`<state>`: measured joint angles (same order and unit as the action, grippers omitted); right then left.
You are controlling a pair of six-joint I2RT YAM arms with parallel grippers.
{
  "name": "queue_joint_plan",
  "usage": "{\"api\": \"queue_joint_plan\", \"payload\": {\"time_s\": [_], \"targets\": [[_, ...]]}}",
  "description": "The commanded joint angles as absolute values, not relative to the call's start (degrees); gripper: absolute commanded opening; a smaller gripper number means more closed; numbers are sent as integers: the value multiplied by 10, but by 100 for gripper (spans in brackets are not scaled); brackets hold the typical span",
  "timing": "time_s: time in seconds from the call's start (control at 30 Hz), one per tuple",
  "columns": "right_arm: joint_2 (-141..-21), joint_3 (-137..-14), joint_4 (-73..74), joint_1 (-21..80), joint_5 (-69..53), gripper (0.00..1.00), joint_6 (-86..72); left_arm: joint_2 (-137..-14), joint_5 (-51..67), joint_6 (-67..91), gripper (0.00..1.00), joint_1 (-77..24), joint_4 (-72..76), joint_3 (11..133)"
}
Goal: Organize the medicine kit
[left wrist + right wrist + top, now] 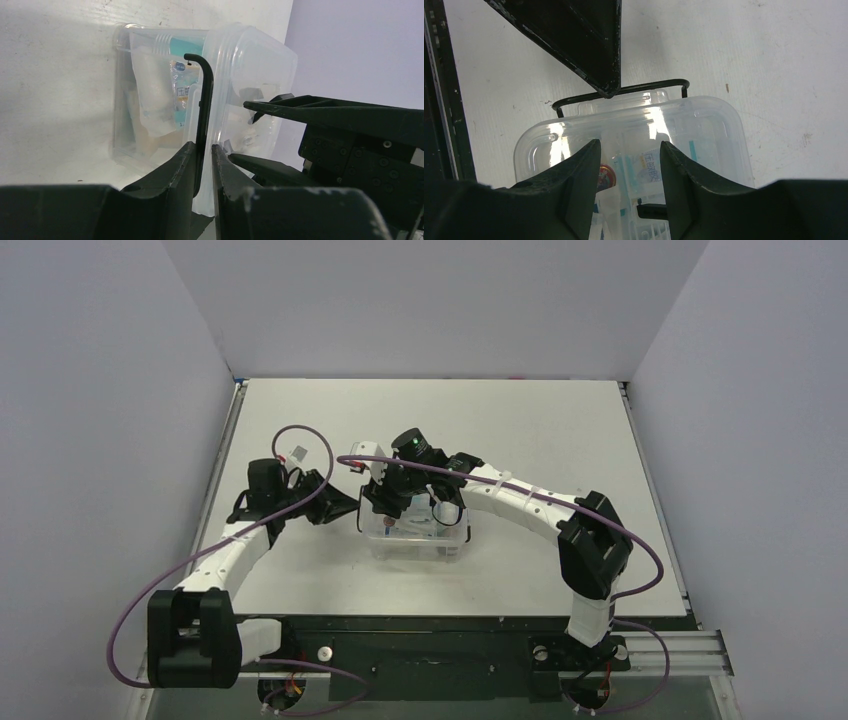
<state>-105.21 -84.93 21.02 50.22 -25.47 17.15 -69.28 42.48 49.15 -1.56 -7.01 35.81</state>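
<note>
L gripper (203,152): jaws clenched on the black side clip (205,95) at the left end of the medicine kit (420,542). Kit sits approx mid-desk (560,430), a bit nearer the near edge than the far one; packets (150,95) show thru its clear walls. R gripper (629,146): just above the kit's top, jaws released, spread apart, gripping nothing.

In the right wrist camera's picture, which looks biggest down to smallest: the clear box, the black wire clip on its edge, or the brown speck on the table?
1. clear box, largest by far
2. black wire clip, long but thin
3. brown speck, tiny
</note>
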Motion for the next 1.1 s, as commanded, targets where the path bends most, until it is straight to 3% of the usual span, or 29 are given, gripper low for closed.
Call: {"api": "queue_joint_plan", "payload": {"time_s": [0.0,0.6,0.83,1.07], "targets": [[-1059,-823,266,501,-225,43,178,-667,442,484,17,-16,-67,398],[-1050,-816,267,501,-219,44,173,-655,416,451,18,-14,-114,416],[-1047,-809,266,502,-217,44,171,-655,378,442,34,23,-119,404],[-1048,-806,265,502,-216,44,170,-690,400,454,38,30,-81,372]]}}
